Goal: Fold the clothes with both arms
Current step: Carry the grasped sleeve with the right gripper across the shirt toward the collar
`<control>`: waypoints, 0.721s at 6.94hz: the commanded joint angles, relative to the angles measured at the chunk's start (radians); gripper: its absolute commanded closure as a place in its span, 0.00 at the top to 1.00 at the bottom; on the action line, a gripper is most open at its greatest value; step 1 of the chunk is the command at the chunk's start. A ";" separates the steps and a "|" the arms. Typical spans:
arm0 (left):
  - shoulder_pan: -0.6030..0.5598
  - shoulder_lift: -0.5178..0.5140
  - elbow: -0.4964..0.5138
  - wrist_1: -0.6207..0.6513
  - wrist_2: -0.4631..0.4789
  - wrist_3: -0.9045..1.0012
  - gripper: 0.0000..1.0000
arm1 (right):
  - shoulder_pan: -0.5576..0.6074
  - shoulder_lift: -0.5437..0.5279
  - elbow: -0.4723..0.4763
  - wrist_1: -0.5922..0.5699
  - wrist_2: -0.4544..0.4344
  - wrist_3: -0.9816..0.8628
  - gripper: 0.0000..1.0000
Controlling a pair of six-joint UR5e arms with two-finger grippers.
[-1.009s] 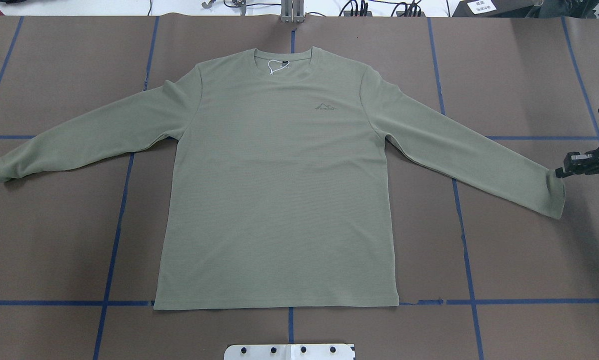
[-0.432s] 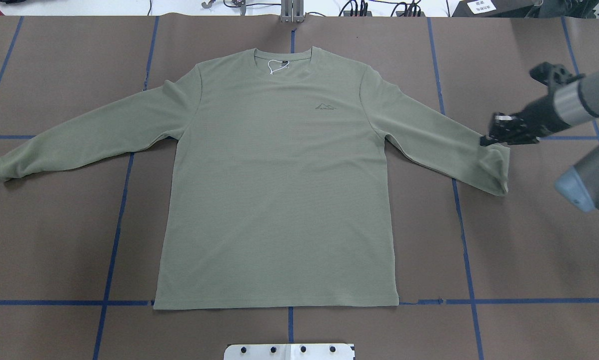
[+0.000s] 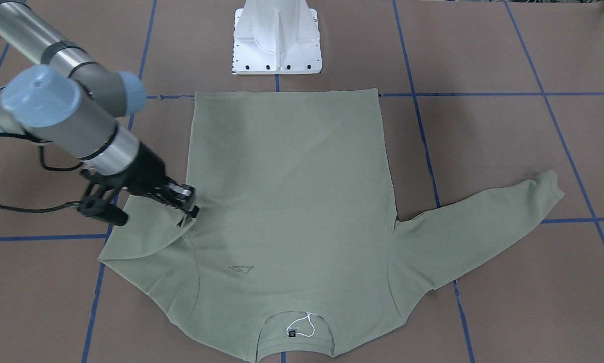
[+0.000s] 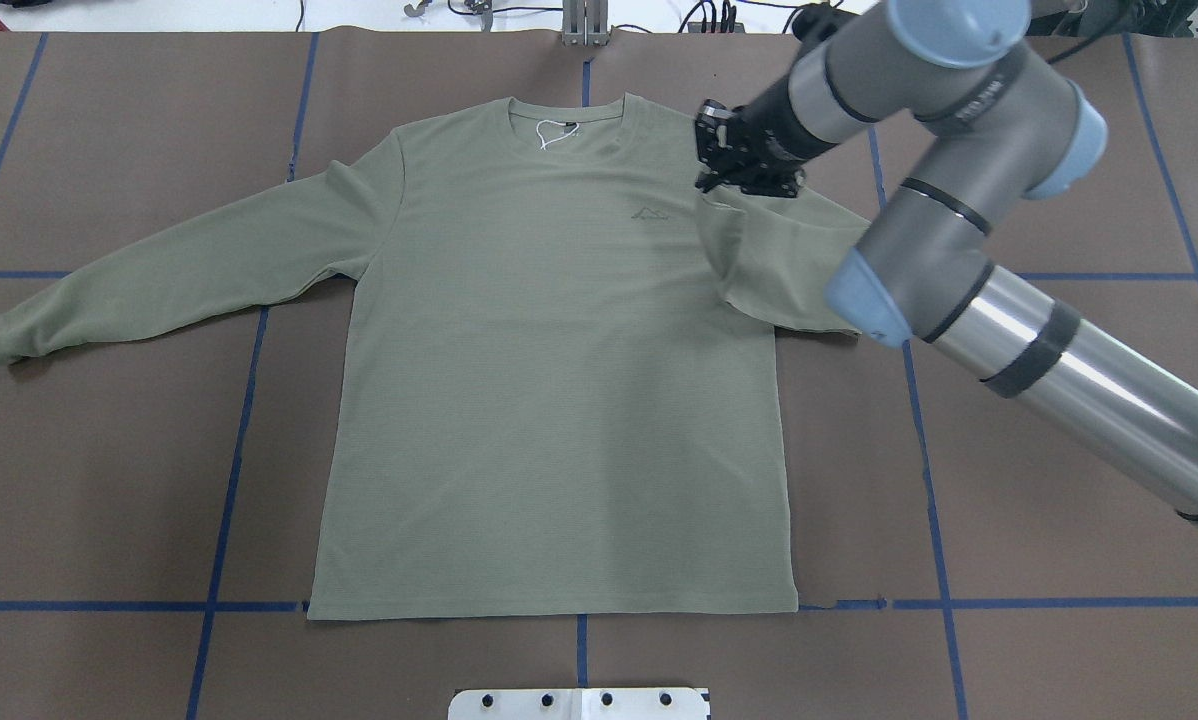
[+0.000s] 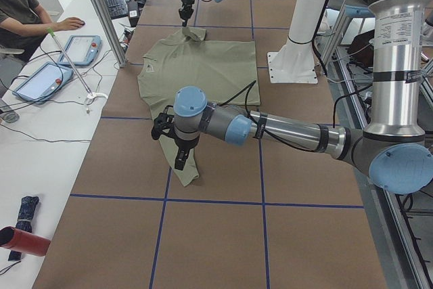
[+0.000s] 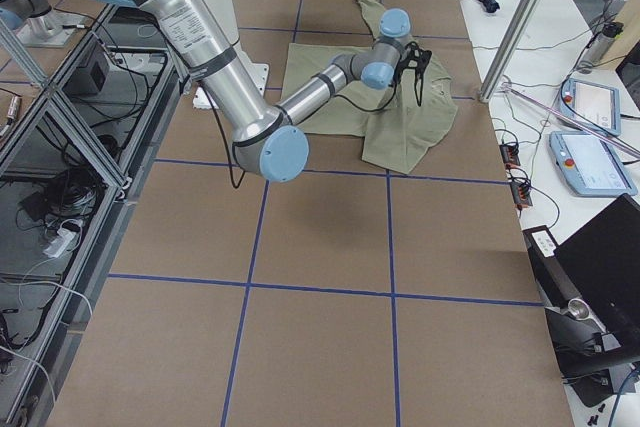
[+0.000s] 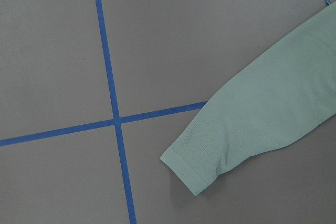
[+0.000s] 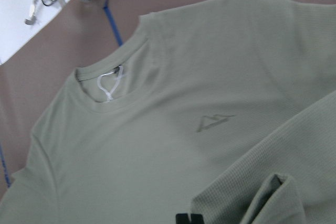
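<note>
Right pincer [image 4: 719, 172] high over shirt [image 4: 559, 400] shoulder

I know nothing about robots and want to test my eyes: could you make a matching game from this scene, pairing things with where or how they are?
Things: 1 right gripper; 2 left-side sleeve; 3 white string; 4 white base.
States: A inside the neckline; B just beyond the shirt hem; C lying flat, stretched out; D clamped on the folded-over sleeve.
Pairs: 1-D; 2-C; 3-A; 4-B.
</note>
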 commanded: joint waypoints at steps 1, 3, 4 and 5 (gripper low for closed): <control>0.000 0.003 -0.014 0.000 -0.002 -0.002 1.00 | -0.104 0.317 -0.256 -0.045 -0.177 0.061 0.00; 0.000 0.004 -0.017 0.000 -0.002 -0.002 1.00 | -0.194 0.411 -0.404 0.107 -0.276 0.060 0.00; 0.000 0.004 -0.016 0.002 -0.023 -0.002 1.00 | -0.225 0.476 -0.499 0.161 -0.316 0.057 0.00; -0.001 0.004 -0.017 0.002 -0.032 -0.002 1.00 | -0.245 0.525 -0.542 0.168 -0.318 0.052 0.00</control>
